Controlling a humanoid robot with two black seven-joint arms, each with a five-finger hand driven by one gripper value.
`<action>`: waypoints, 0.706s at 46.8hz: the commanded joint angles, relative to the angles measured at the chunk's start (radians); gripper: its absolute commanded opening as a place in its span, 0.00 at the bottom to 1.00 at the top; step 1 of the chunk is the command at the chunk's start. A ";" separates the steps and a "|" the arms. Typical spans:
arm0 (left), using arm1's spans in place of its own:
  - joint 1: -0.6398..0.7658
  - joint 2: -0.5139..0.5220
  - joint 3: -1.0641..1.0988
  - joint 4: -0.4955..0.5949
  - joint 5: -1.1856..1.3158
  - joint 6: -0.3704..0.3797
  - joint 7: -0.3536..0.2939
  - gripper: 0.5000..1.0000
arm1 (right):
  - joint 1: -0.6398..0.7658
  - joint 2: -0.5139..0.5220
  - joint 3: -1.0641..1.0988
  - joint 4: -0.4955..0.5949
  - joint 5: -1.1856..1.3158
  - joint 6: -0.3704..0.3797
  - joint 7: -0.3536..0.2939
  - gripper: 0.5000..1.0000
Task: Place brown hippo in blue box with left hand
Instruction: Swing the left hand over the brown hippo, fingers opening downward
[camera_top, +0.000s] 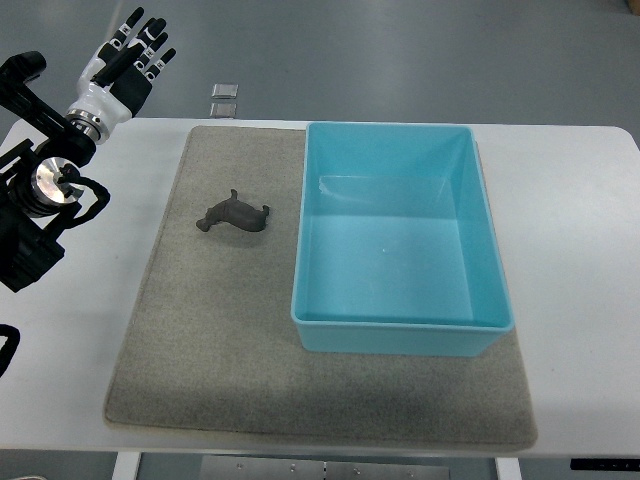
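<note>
A small dark brown hippo lies on the grey felt mat, just left of the blue box. The box is empty and sits on the mat's right half. My left hand is raised at the far upper left, beyond the table's back corner, well away from the hippo. Its fingers are stretched out and hold nothing. The right arm does not show.
The white table carries the mat. Two small clear squares lie on the floor behind the table's back edge. The left arm's black joints and cables crowd the left edge of the picture.
</note>
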 joint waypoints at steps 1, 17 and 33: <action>-0.005 0.003 0.011 -0.001 0.052 -0.002 0.000 0.99 | 0.000 0.000 0.000 0.000 0.000 0.000 0.000 0.87; -0.040 0.055 0.019 -0.052 0.347 -0.025 0.002 0.99 | 0.000 0.000 0.000 0.000 0.000 0.000 0.000 0.87; -0.063 0.112 0.146 -0.153 0.635 -0.082 0.005 0.99 | 0.000 0.000 0.000 0.000 0.000 0.000 0.000 0.87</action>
